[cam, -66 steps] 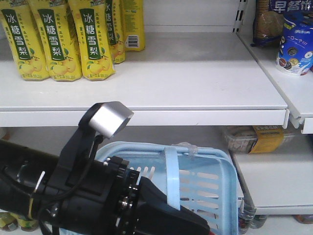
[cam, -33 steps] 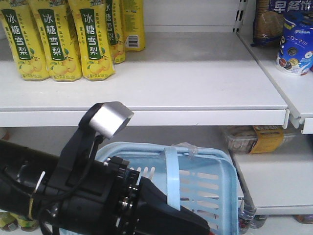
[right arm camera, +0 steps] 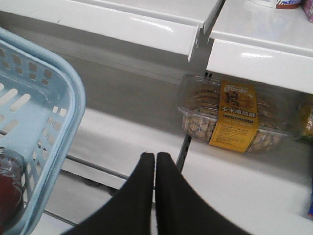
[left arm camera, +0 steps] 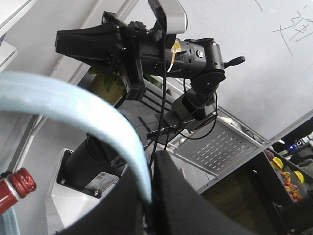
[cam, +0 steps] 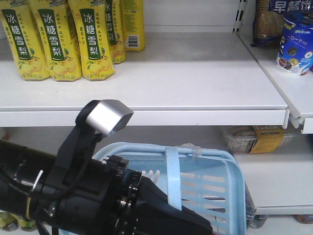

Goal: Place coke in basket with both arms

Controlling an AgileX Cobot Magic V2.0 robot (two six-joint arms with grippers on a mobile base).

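Readable text before me: yellow drink bottles (cam: pixel 58 39), green labels reading 冰糖雪梨; blue tub (cam: pixel 295 46), 一口一个; clear snack box (right arm camera: pixel 234 117), orange label, 玉米南瓜酥. Whiteboard scrawl above my arm: illegible.

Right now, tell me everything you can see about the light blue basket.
The basket is a light blue rectangular plastic one with rounded corners, a thick rim and slotted walls. Its thin hoop handle arches over the rim and, in the left wrist view, runs down between the fingers of the left pincer, which holds it. It hangs tilted in front of the lower shelf. A red-capped bottle shows beside the handle, and something dark red lies inside in the right wrist view.
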